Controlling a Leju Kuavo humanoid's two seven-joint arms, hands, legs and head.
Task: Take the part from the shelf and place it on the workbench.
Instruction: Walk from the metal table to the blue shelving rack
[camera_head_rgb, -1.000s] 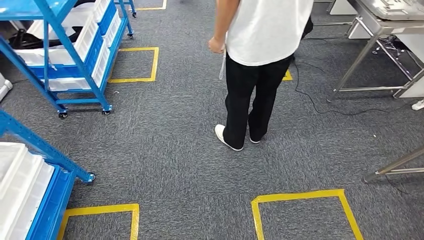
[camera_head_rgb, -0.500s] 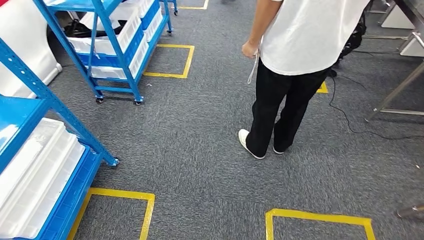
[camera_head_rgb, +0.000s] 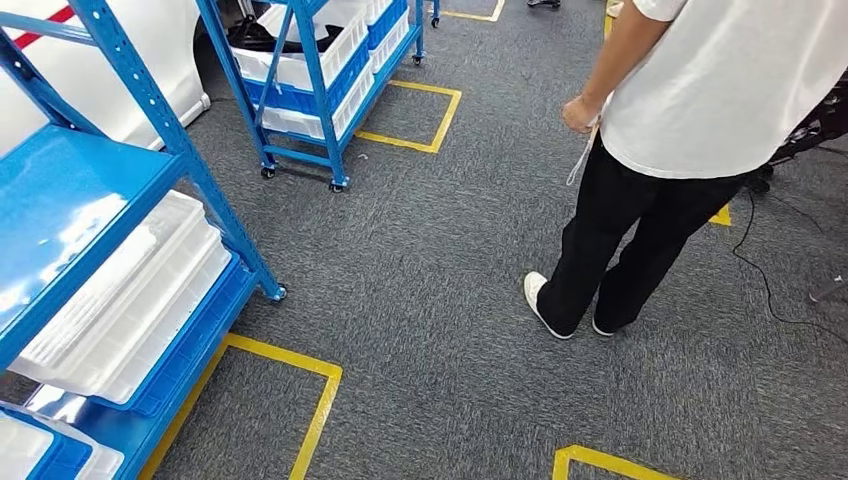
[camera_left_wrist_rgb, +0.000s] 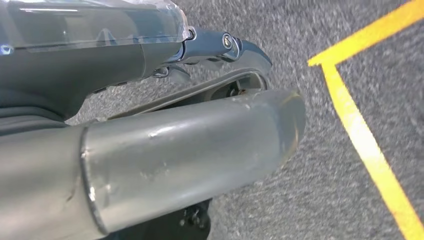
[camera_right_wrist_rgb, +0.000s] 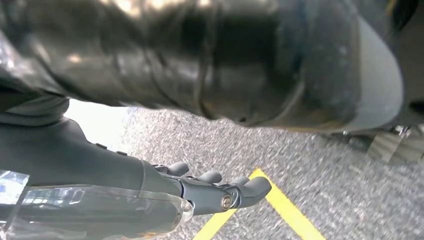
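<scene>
A blue metal shelf (camera_head_rgb: 60, 210) stands close at my left, with white plastic trays (camera_head_rgb: 140, 290) on its lower levels. I cannot make out the part on it. My left hand (camera_left_wrist_rgb: 150, 50) hangs over the grey carpet with its fingers (camera_left_wrist_rgb: 225, 42) stretched out and nothing in them. My right hand (camera_right_wrist_rgb: 150, 195) also hangs low beside my body, its fingers (camera_right_wrist_rgb: 235, 192) extended and holding nothing.
A person (camera_head_rgb: 700, 100) in a white shirt and black trousers stands on the carpet at the right, facing away. A second blue wheeled shelf (camera_head_rgb: 320, 70) with white bins stands further back. Yellow tape squares (camera_head_rgb: 320, 400) mark the floor. A black cable (camera_head_rgb: 760, 280) trails at the far right.
The camera has swung to the left: the near shelf now takes up more of the left side and the person sits further right in the picture. The steel table legs have left the view.
</scene>
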